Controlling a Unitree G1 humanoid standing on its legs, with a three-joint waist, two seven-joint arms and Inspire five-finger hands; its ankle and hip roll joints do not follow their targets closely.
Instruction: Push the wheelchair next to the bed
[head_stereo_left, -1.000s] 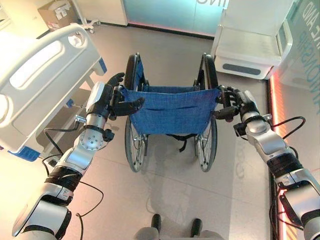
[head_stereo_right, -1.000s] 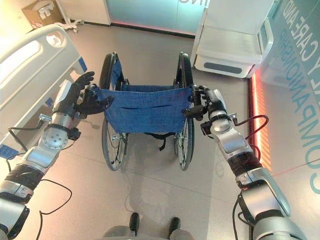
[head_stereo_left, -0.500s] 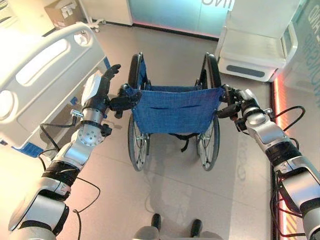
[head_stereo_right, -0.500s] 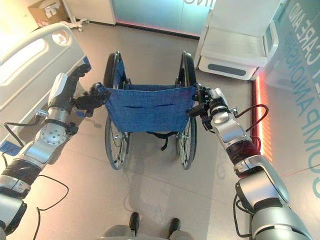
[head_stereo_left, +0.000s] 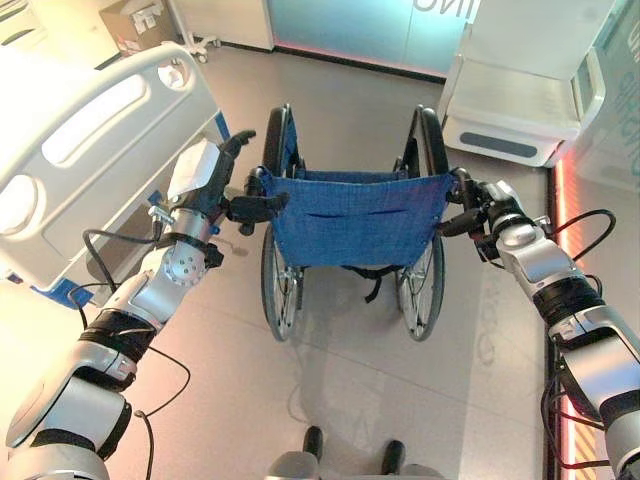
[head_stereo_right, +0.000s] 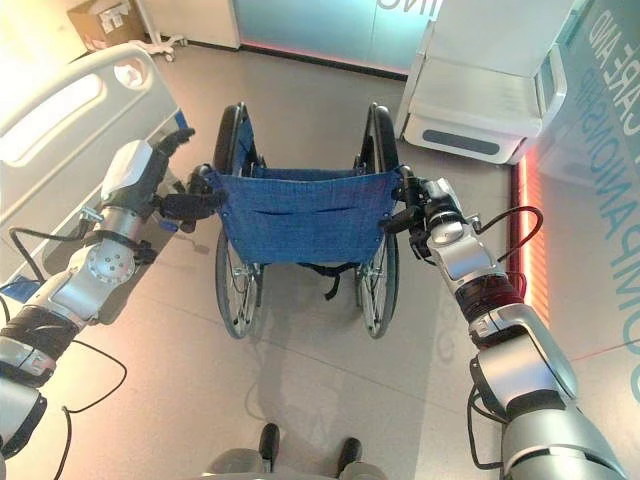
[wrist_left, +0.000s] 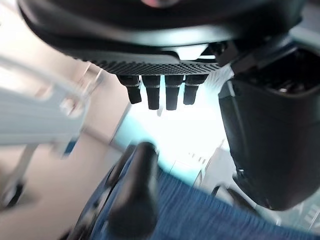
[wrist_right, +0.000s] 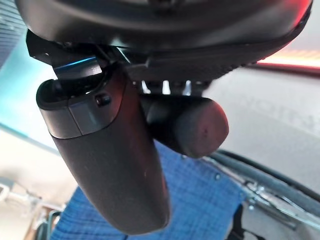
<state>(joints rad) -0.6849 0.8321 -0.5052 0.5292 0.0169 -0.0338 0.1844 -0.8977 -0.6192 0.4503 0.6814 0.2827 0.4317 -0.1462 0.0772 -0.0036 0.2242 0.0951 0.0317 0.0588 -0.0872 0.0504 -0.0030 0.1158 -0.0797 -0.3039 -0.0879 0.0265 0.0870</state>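
Grey floor, bed just left of wheelchair, white cabinet beyond

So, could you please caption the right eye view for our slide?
Both hands, left hand and right hand, at the blue wheelchair's push handles, bed alongside.

A: What colour is the wheelchair?
B: Blue fabric back, black frame and tyres, silvery spokes.
A: And the bed?
B: White, with blue corner trim. The floor is grey-beige.
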